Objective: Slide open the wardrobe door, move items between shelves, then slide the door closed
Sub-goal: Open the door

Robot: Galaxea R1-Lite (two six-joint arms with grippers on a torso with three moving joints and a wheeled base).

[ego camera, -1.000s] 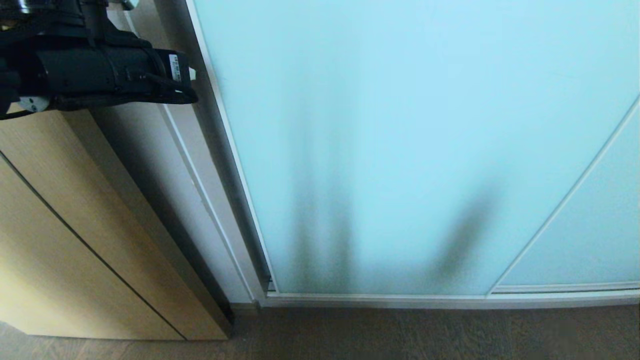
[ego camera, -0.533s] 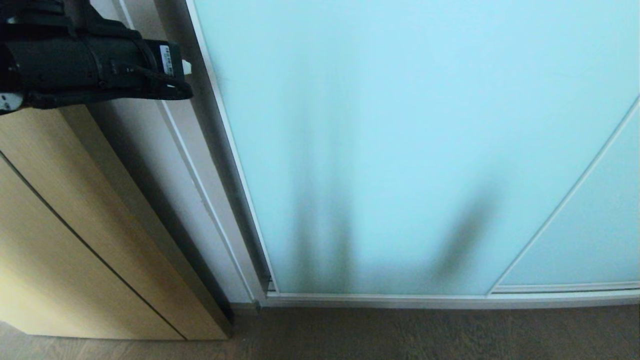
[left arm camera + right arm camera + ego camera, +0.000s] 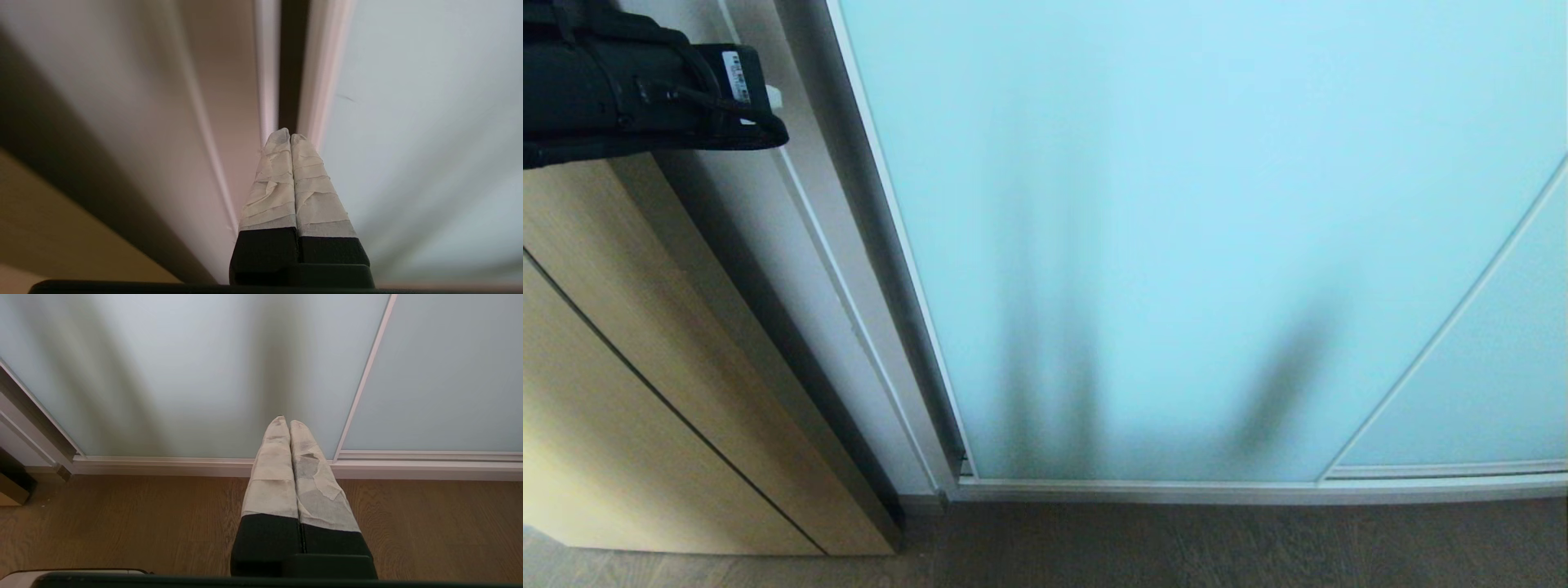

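facing the sliding wardrobe door (image 3: pixel 1176 245) over wood floor (image 3: pixel 122 522) — both fingers (image 3: pixel 282 179) pressed together, empty.

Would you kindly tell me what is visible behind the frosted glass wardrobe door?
Behind the sliding wardrobe door, only blurred dark vertical shapes show through near the bottom. The frosted glass hides what they are, and no shelves or cushion can be made out.

wood floor (image 3: pixel 122 522), tan wood door (image 3: pixel 621 343)
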